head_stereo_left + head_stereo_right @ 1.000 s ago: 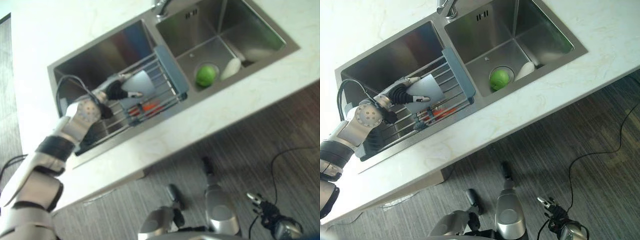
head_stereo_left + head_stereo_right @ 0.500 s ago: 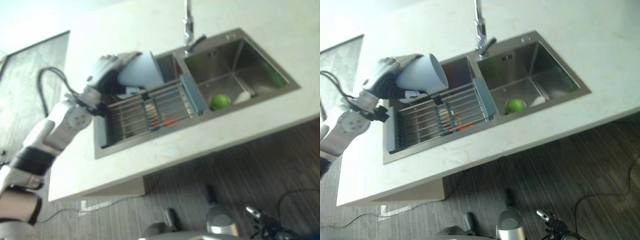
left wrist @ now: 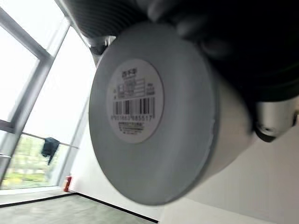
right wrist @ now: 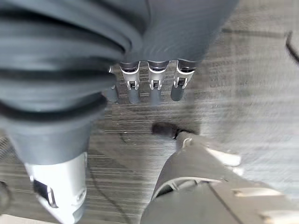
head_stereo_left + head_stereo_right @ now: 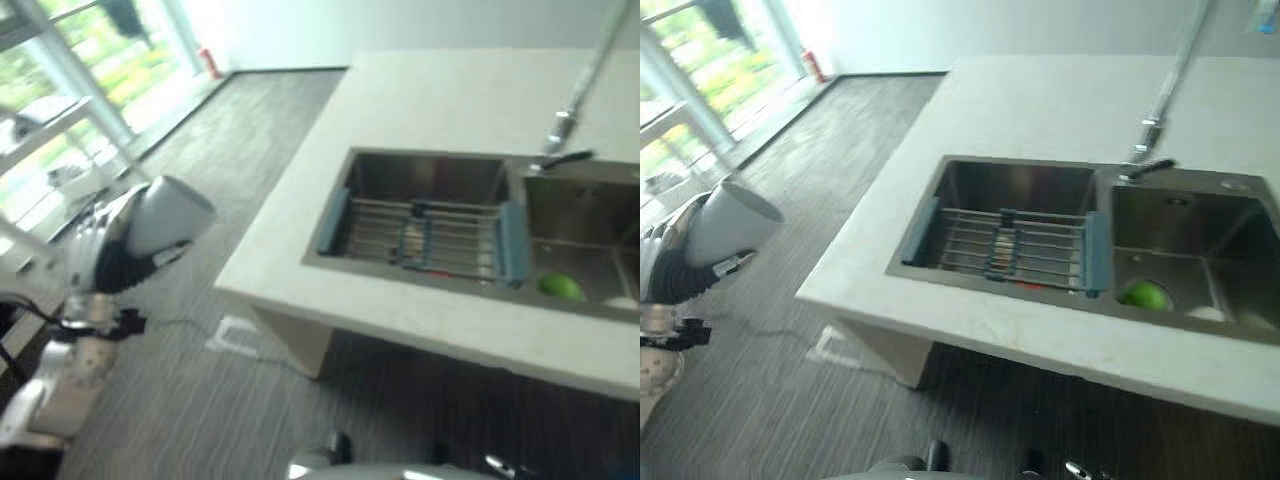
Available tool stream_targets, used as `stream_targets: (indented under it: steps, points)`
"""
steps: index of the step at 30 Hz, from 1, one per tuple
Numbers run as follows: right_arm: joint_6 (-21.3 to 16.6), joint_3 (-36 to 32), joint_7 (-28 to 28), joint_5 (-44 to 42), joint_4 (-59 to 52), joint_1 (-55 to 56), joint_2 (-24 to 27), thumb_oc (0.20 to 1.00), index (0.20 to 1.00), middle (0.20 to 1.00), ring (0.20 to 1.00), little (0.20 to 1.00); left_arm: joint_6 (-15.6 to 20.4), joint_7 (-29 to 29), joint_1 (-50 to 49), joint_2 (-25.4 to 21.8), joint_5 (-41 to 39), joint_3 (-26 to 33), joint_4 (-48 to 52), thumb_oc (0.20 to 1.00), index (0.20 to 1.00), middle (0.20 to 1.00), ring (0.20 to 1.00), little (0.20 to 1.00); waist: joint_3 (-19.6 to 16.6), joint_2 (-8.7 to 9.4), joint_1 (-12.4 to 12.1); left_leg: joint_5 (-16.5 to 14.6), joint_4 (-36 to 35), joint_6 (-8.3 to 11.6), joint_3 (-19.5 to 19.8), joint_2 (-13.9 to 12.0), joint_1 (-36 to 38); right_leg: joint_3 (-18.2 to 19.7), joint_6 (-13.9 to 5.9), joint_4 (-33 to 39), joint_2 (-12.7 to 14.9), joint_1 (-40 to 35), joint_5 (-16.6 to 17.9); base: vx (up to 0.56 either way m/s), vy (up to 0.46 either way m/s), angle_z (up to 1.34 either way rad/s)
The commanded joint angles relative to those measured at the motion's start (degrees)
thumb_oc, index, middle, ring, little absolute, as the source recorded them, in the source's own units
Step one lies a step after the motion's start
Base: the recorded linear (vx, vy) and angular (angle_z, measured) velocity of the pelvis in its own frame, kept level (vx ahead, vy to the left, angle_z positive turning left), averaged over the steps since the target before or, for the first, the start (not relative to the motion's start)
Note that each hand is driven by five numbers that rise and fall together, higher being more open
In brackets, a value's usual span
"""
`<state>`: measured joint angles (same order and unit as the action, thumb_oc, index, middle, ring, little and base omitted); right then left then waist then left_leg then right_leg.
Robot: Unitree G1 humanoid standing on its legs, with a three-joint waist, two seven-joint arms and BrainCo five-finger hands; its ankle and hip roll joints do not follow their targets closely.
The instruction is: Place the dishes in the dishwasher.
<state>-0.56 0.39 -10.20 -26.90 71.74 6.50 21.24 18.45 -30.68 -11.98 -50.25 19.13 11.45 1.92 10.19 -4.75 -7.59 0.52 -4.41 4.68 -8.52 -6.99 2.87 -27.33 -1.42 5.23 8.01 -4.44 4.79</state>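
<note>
The left hand (image 5: 100,262) is curled round a white cup (image 5: 168,214), gripping it on its side with the mouth turned toward the sink (image 5: 1020,200); the left wrist view shows the cup's flat base with a barcode sticker. Hand and cup are over the dark striped floor (image 5: 840,150), well apart from the sink and clear of the pale surface (image 5: 1040,100) edge. The right hand (image 4: 149,84) hangs above the floor, fingers relaxed and straight, holding nothing. In the sink's left basin lies a wire rack (image 5: 1010,245) with blue ends; in the right basin a green ball-like thing (image 5: 1145,295). A tap (image 5: 1160,110) rises behind the sink. Bright windows (image 5: 60,80) lie beyond the floor, far from the sink.
</note>
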Motion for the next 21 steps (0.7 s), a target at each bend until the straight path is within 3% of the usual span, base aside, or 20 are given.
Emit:
stream_targets:
  steps: [1, 2, 4, 5, 8, 11, 13, 15, 17, 19, 20, 21]
  points:
    - [-0.9, -3.8, 1.5, -6.1, 0.3, -1.5, 0.4, 1.0, 1.0, 1.0, 1.0, 1.0, 6.5, -5.1, 10.9, -0.4, 1.6, 2.7, -0.8, 0.2, 0.2, 0.2, 0.2, 0.2, 0.8, 0.54, 5.8, -4.6, 13.5, 1.26, -5.0, -2.4, -2.4, 2.2, -4.48, -4.9, 2.4, -1.9, -9.8, -0.4, 0.369, 1.33]
    - [-0.8, -6.0, 1.4, -8.5, 0.2, -0.7, 0.4, 1.0, 1.0, 1.0, 1.0, 1.0, 7.8, -5.9, 12.0, 0.9, 2.6, 1.7, -1.0, 0.2, 0.2, 0.2, 0.2, 0.2, 0.7, 0.97, 7.2, -4.4, 18.5, 1.12, -9.2, -4.3, -2.0, 0.1, -4.16, -6.0, 3.9, -0.9, -9.1, -0.43, 0.381, 1.37]
    - [-1.4, -8.4, 0.7, -10.7, -0.1, 0.4, 0.3, 1.0, 1.0, 1.0, 1.0, 1.0, 9.2, -7.2, 13.3, 1.6, 3.2, 0.6, -1.9, 0.2, 0.2, 0.2, 0.2, 0.2, 0.6, 0.92, 8.9, -3.8, 20.7, 1.46, -12.9, -6.4, -0.1, -2.0, -4.21, -7.1, 5.3, 0.6, -8.0, -0.36, 0.439, 1.43]
    - [-1.7, -9.1, 0.5, -11.0, -0.4, 0.8, 0.1, 1.0, 1.0, 1.0, 1.0, 1.0, 9.7, -7.6, 13.7, 1.7, 3.4, 0.3, -2.3, 0.2, 0.2, 0.2, 0.2, 0.2, 0.5, 0.85, 9.2, -4.7, 19.8, 1.2, -12.9, -5.8, 0.5, -2.1, -4.66, -7.4, 5.9, 1.2, -7.3, -0.25, 0.57, 1.25]
    - [-2.1, -10.8, -1.1, -13.8, -1.2, -0.3, -1.4, 1.0, 1.0, 1.0, 1.0, 1.0, 10.0, -8.0, 14.7, 1.4, 4.0, -0.5, -2.8, 0.2, 0.2, 0.2, 0.2, 0.2, 0.9, 0.93, 8.4, -12.7, 14.9, -2.82, -10.8, 1.2, 3.3, -1.3, -9.59, -10.5, 12.0, 4.6, -1.2, -0.18, 0.621, 0.89]
    - [-1.2, -10.1, 0.4, -9.0, -4.2, -1.2, -2.8, 1.0, 1.0, 1.0, 1.0, 1.0, 7.7, -8.2, 15.2, 0.4, 5.2, -1.9, -2.1, 0.2, 0.2, 0.2, 0.2, 0.2, 1.4, 1.44, 6.8, -15.6, 16.5, -4.83, -9.7, 4.2, 2.3, -1.8, -11.2, -11.4, 16.2, 4.0, 1.2, -0.18, 0.504, 0.65]
    - [-0.4, -9.0, 0.5, -9.9, -5.2, -1.5, -3.7, 1.0, 1.0, 1.0, 1.0, 1.0, 7.1, -7.6, 15.7, -0.9, 4.9, -3.1, -1.9, 0.2, 0.2, 0.2, 0.2, 0.2, 1.9, 1.89, 5.2, -17.3, 19.9, -6.01, -9.0, 5.3, 0.2, -1.6, -10.75, -13.6, 17.8, 3.1, 0.7, -0.18, 0.399, 0.9]
    - [0.1, -7.9, -0.5, -8.7, -6.9, -1.1, -5.0, 1.0, 1.0, 1.0, 1.0, 1.0, 7.9, -5.6, 16.1, -1.0, 5.0, -4.2, -1.3, 0.2, 0.2, 0.2, 0.2, 0.2, 1.7, 1.8, 5.2, -16.5, 19.5, -7.22, -5.2, 6.3, -1.2, 4.0, -8.73, -18.8, 13.7, 3.4, -6.4, -0.12, 0.262, 1.06]
    - [1.0, -6.5, -2.6, -8.8, -7.8, -0.6, -5.3, 1.0, 1.0, 1.0, 1.0, 1.0, 8.1, -4.0, 17.4, -0.8, 5.2, -5.5, -0.5, 0.2, 0.2, 0.2, 0.2, 0.2, 1.4, 2.03, 6.0, -12.9, 15.8, -7.94, -1.8, 7.1, -1.5, 8.9, -6.83, -20.3, 6.9, 3.9, -11.9, -0.05, 0.046, 1.51]
    - [1.5, -5.2, -4.1, -11.2, -7.6, 0.0, -5.0, 1.0, 1.0, 1.0, 1.0, 1.0, 8.9, -2.1, 19.9, -1.0, 4.2, -7.2, -0.4, 0.2, 0.2, 0.2, 0.2, 0.2, 1.2, 2.46, 7.6, -11.7, 13.4, -8.28, 3.0, 8.4, -1.0, 15.2, -5.92, -19.9, 2.3, 3.8, -13.9, 0.08, -0.102, 2.01]
    - [2.0, -4.2, -5.3, -12.1, -7.5, 0.6, -4.6, 1.0, 1.0, 1.0, 1.0, 1.0, 8.8, -0.3, 22.7, -1.1, 3.4, -9.0, -0.8, 0.2, 0.2, 0.2, 0.2, 0.2, 1.1, 2.84, 8.9, -10.8, 11.3, -8.32, 7.0, 9.4, -0.5, 19.9, -5.59, -17.3, 0.1, 3.5, -13.1, 0.09, -0.155, 2.36]
    - [2.1, -3.9, -5.5, -12.6, -7.3, 0.7, -4.4, 1.0, 1.0, 1.0, 1.0, 1.0, 9.1, 0.0, 23.8, -1.3, 2.9, -9.7, -1.2, 0.2, 0.2, 0.2, 0.2, 0.2, 0.9, 2.9, 9.4, -10.0, 10.2, -8.16, 8.5, 9.7, -0.4, 21.6, -5.59, -15.5, -0.5, 3.5, -12.0, 0.08, -0.16, 2.24]
